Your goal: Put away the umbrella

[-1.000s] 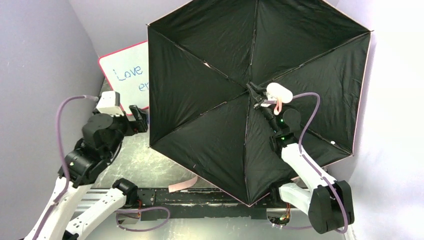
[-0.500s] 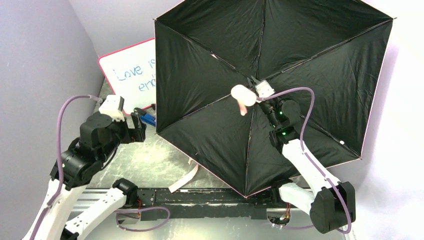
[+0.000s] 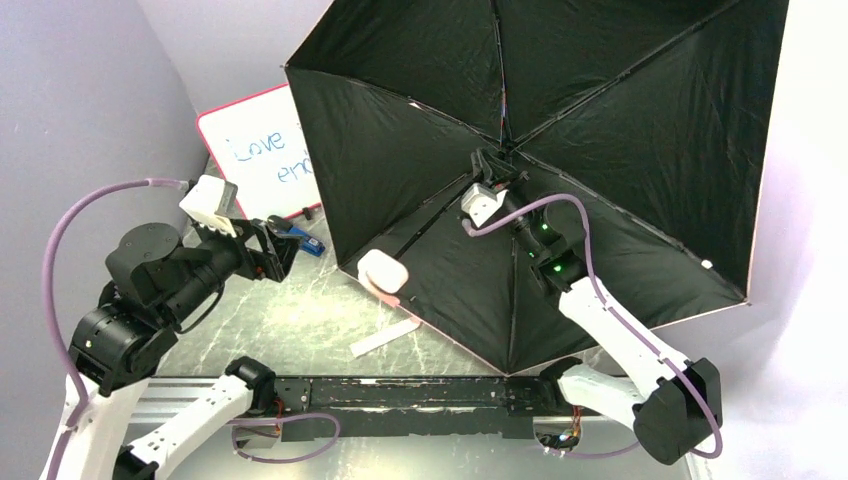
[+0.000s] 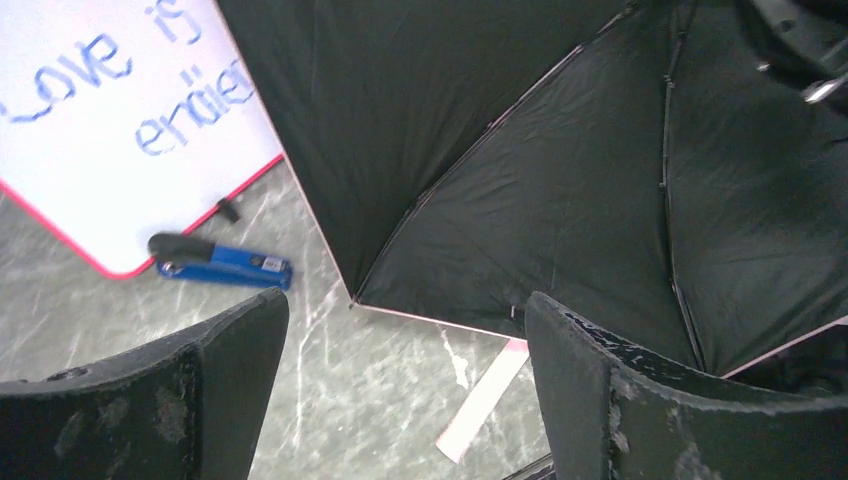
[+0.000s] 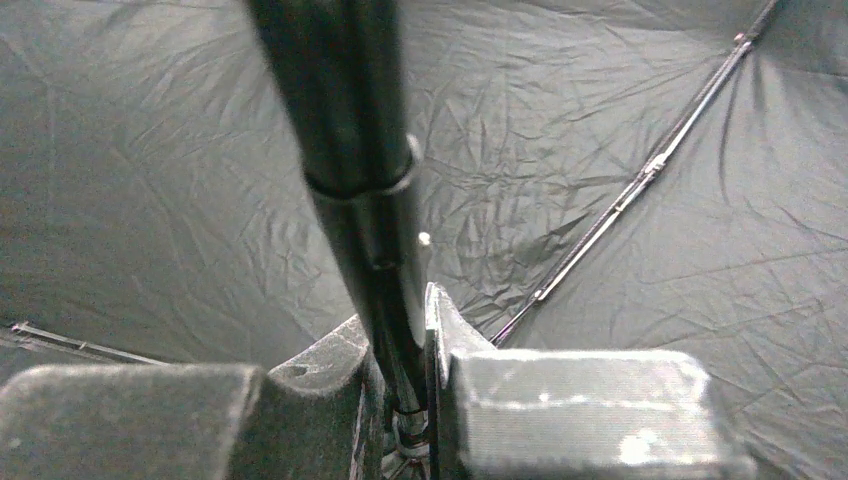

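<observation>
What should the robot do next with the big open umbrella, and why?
Probably move the open left gripper to the pale pink handle. The right gripper is shut on the black shaft, the umbrella's black-lined canopy is spread wide, and the handle faces that open gripper.

The right arm stretches up beneath the umbrella (image 3: 420, 100), wrist bent toward its hub, and the right gripper (image 5: 405, 340) pinches the shaft (image 5: 345, 150) between both fingers. The left arm is folded left of the umbrella, the left gripper (image 4: 405, 320) pointing toward it, jaws spread wide and empty
</observation>
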You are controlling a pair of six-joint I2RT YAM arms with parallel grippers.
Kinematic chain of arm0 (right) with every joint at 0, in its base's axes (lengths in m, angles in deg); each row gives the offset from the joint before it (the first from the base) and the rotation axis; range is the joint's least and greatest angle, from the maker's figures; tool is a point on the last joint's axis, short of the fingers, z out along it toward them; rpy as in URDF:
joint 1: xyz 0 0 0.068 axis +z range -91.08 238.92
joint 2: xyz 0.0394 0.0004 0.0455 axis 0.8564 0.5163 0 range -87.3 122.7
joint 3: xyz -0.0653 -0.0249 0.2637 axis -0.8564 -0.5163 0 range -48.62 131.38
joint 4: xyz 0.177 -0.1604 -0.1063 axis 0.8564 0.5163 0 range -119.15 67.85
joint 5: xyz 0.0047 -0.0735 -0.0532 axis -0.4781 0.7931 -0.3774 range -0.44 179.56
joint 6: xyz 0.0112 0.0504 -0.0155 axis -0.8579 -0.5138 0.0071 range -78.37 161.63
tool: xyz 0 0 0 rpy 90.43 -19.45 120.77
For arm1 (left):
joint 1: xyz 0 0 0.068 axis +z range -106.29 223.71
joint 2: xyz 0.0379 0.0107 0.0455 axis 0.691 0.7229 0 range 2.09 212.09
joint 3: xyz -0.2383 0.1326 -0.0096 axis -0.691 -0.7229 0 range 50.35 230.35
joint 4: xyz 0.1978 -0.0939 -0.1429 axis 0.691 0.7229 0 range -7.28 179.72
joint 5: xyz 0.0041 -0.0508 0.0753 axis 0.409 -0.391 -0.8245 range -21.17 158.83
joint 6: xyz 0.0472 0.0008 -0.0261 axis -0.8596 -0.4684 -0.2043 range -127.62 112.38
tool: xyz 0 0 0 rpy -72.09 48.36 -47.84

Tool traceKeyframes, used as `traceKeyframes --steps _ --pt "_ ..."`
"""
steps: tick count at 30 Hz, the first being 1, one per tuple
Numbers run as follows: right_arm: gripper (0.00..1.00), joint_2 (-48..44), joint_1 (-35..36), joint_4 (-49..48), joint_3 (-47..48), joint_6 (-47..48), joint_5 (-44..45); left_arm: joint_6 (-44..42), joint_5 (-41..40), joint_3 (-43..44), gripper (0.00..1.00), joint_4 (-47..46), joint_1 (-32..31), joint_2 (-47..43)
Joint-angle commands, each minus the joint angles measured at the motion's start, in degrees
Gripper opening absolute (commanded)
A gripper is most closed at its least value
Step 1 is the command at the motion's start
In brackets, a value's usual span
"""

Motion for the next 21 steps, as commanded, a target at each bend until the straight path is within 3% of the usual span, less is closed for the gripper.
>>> traceKeyframes --steps 1,13,18,21 --pt "0.00 -3.04 2.68 1.30 3.60 15.64 3.29 0.45 8.87 1.56 0.91 -4.81 0.45 -0.58" --pt "0.00 -5.87 8.07 5.24 6.32 35.75 2.01 1.80 21.87 6.78 0.92 -10.28 0.45 2.62" --pt "0.00 -2.51 13.77 4.50 6.41 44.48 4.55 3.67 31.30 8.31 0.84 -12.26 0.54 6.41" --pt "0.00 -0.11 16.92 2.11 7.12 48.79 7.97 3.33 33.82 7.94 0.85 -11.98 0.54 7.72"
